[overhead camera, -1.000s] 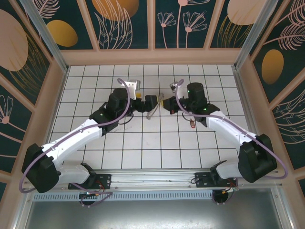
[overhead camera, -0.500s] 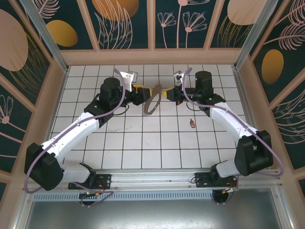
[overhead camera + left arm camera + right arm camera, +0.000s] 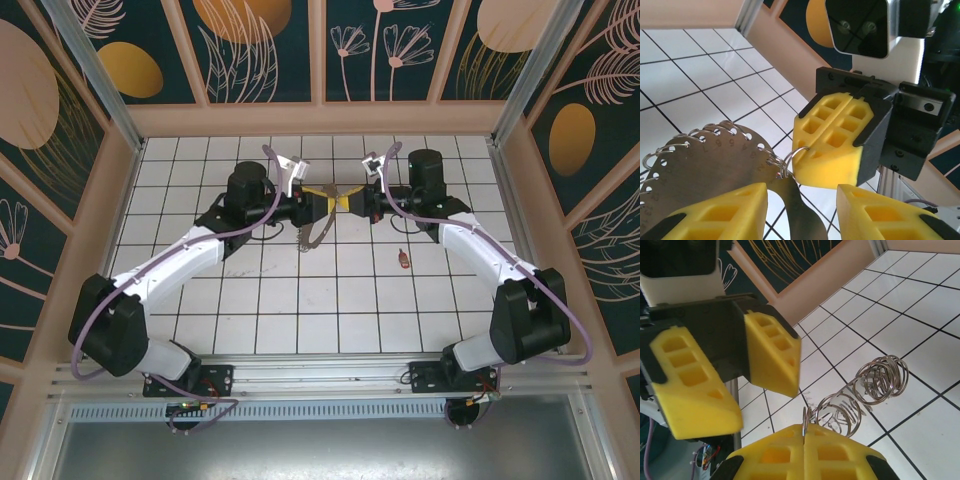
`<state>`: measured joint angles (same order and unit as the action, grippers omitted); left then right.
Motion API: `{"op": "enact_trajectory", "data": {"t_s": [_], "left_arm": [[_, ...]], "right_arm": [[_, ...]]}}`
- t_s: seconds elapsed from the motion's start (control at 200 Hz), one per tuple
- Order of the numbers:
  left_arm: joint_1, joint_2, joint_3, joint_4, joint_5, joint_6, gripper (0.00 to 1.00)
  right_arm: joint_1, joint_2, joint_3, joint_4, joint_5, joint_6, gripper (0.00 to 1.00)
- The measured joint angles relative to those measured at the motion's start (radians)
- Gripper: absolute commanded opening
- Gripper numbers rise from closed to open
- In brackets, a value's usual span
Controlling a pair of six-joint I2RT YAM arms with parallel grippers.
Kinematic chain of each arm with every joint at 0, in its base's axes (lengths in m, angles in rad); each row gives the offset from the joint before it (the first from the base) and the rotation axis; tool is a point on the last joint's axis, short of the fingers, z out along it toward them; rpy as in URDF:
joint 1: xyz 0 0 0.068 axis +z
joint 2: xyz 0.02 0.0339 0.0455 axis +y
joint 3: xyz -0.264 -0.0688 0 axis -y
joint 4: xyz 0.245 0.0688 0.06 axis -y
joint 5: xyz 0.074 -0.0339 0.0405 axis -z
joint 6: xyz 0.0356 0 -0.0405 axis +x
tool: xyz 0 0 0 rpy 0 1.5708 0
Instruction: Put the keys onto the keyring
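The keyring (image 3: 316, 232) is a thin grey metal plate (image 3: 705, 165) edged with small silvery rings (image 3: 840, 410), hanging tilted above the tiles. My right gripper (image 3: 348, 203) is shut on one end ring, pinched in the seam of its yellow pads (image 3: 804, 432). Facing it tip to tip, my left gripper (image 3: 327, 203) has its jaws partly closed around the plate's narrow stem (image 3: 801, 195), with a gap on each side. The right gripper's pads (image 3: 830, 145) touch the ring just above that stem. The keys, one tiny red-brown piece (image 3: 403, 260), lie on the floor under the right arm.
White tiled floor (image 3: 300, 300) boxed in by pale walls with dark leaf panels (image 3: 260, 50). Both arms reach to the far middle of the floor. The left gripper (image 3: 760, 407) looms close in the right wrist view.
Both grippers have come together tip to tip. The keyring now hangs between them. My left jaws have narrowed from wide open. The key has not moved.
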<state>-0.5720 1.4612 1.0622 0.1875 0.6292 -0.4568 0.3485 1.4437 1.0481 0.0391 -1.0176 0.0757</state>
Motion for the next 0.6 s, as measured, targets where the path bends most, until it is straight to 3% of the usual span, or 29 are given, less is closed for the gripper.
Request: {"op": "enact_trajectory", "data": {"t_s": [0.596], "left_arm": [[0.002, 0.063, 0.014, 0.128, 0.096, -0.095, 0.36]], "right_arm": [[0.0, 0.0, -0.002, -0.001, -0.032, 0.0, 0.0]]}}
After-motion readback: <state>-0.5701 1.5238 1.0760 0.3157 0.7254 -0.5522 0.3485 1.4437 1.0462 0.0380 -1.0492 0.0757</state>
